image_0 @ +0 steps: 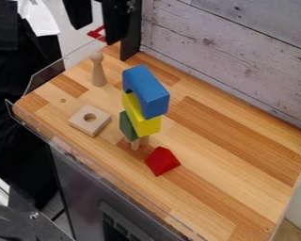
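Gripper (96, 36) is hanging over the back-left end of the wooden counter (241, 162), fingers standing apart, gap between them showing nothing held. Pale wooden peg (98, 74) is standing upright nearest the gripper, just below it in view, with the square wooden piece with a round hole (90, 120) lying flat farther toward the camera. Below-right of the gripper, blue arch block (145, 92) is sitting tilted atop a stack with yellow block (140, 121), green block (128, 126) and small wooden supports (135, 144), red wedge block (162, 161) lying near its base
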Motion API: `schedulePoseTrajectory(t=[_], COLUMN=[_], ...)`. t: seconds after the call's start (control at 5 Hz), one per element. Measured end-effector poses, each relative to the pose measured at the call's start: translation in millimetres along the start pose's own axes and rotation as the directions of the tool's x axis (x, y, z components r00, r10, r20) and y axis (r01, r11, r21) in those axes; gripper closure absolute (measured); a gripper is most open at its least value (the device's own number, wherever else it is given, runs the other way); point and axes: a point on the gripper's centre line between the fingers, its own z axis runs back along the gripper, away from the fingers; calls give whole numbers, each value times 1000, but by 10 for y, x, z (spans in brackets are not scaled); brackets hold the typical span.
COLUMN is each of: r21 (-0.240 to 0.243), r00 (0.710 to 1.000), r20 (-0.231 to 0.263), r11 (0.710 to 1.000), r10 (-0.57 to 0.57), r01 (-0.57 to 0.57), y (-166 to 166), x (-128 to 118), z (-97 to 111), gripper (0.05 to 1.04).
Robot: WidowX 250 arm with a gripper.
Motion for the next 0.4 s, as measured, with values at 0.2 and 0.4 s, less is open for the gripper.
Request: schedulePoseTrajectory(t=[0.2,0.4], r21=[-14,-21], r00=[999,997], r20=[-26,-46], r11=[999,998], r10=[-42,-55], r01=[42,54], y=[-224,-285], x=[-20,-54], z=[-55,-122], gripper=[84,84])
